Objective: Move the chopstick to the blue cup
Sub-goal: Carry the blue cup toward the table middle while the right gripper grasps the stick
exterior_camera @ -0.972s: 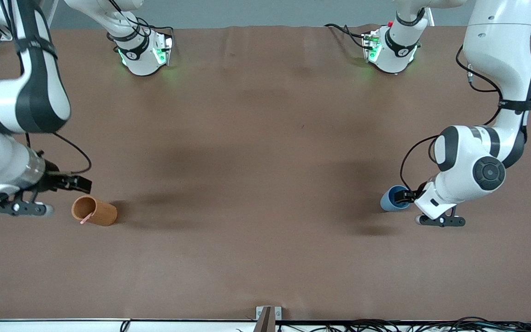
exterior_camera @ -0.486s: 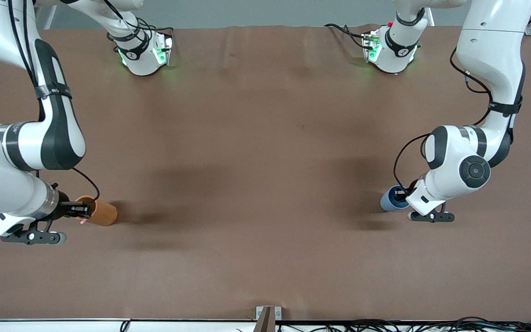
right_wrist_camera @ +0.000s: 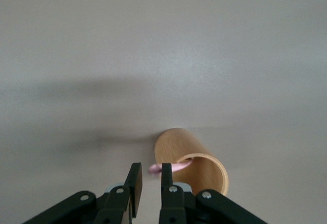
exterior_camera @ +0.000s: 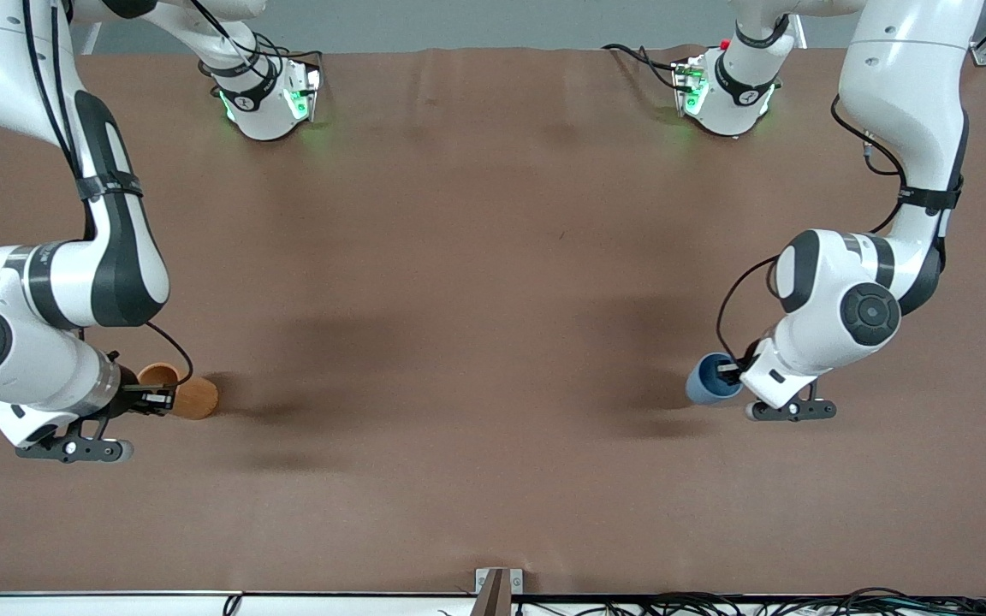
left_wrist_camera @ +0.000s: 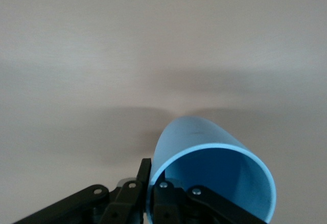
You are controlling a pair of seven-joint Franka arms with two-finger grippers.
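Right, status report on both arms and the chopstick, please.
Left gripper shut on small blue cup's rim. Right gripper closing around thin pale-pink chopstick at upright orange-brown cylinder cup. Nothing in the way.

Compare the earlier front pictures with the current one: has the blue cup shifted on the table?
Yes. The blue cup, its rim pinched by the left end effector, has shifted slightly toward the right arm's end, measured against the left arm's base.

I could read no text, label, brand or number anywhere; the blue cup (exterior_camera: pixel 709 382) and the orange-brown cup (exterior_camera: pixel 187 393) were both plain.
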